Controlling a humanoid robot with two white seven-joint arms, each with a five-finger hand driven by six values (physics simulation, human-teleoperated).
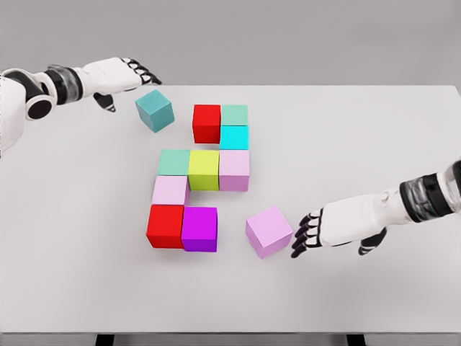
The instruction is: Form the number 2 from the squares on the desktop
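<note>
Your white desk (374,144) carried eleven cubes and no containers. Take the yellow-green cube (204,169) as landmark: a mint cube (173,162) touched its left side and a pale pink cube (234,170) its right. Above-right of it sat a red cube (207,123), a sage cube (234,115) and a cyan cube (234,137), packed together. Below-left of it lay a pink cube (171,190), a second red cube (166,225) and a magenta cube (199,228). A loose lilac cube (268,231) sat tilted to its lower right, your right robot hand (317,232) just beside it, fingers spread, holding nothing. A teal cube (155,110) lay tilted to its upper left, near your left robot hand (122,76), also open and empty.
</note>
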